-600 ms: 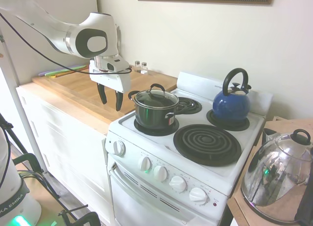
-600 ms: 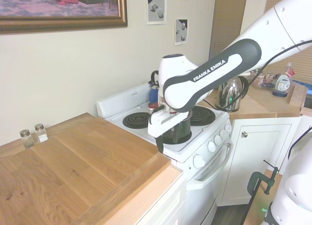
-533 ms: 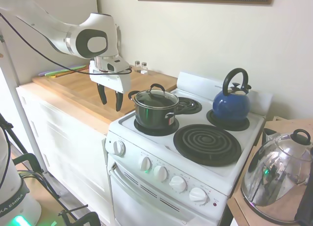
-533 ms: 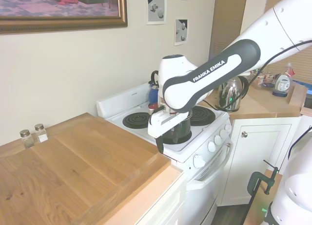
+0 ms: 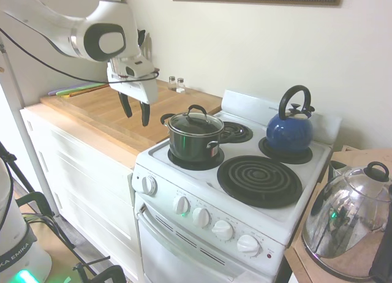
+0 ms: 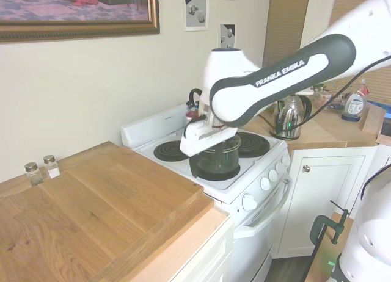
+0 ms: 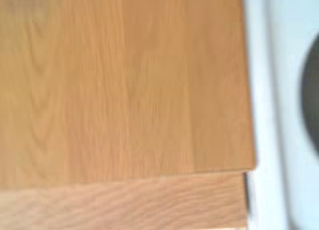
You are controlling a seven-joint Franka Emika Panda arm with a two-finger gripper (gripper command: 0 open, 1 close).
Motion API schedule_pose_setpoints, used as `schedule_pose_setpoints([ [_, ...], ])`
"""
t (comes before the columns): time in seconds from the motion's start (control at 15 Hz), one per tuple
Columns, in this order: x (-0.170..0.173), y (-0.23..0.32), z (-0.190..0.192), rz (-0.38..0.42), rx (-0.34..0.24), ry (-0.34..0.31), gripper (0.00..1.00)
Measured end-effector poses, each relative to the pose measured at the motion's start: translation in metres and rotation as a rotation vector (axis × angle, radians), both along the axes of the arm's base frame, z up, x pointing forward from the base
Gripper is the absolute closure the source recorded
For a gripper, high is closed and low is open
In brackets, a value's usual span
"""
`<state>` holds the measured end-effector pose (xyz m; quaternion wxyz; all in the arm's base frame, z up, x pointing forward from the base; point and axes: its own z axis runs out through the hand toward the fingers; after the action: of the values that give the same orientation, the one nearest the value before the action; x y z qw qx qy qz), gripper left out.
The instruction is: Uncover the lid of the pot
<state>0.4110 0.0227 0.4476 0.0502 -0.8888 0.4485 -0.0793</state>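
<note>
Since the earlier frames, your gripper (image 5: pixel 135 109) rose and tilted, ending above the wooden countertop (image 5: pixel 104 114) just beside the stove (image 5: pixel 245 197), clear of the pot (image 5: pixel 195 142). Its fingers (image 5: pixel 145 113) were apart and held nothing. You had the glass lid (image 5: pixel 196 120) seated on the pot, which sat on the front left burner nearest the countertop. A blue kettle (image 5: pixel 290 128) stood on the back burner. Your wrist view showed blurred wood grain (image 7: pixel 124 90) and the stove's white edge (image 7: pixel 271 115).
</note>
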Motion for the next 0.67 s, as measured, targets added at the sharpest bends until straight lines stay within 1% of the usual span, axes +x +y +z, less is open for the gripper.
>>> schedule_pose_setpoints([
  [0.2, 0.000, -0.046, 0.044, -0.122, 0.066, -0.051, 0.00],
  [0.4, 0.022, -0.081, 0.070, -0.232, 0.124, -0.084, 0.00],
  [0.53, 0.047, -0.095, 0.075, -0.340, 0.136, -0.081, 0.00],
  [0.67, 0.069, -0.111, 0.066, -0.435, 0.120, -0.050, 0.00],
])
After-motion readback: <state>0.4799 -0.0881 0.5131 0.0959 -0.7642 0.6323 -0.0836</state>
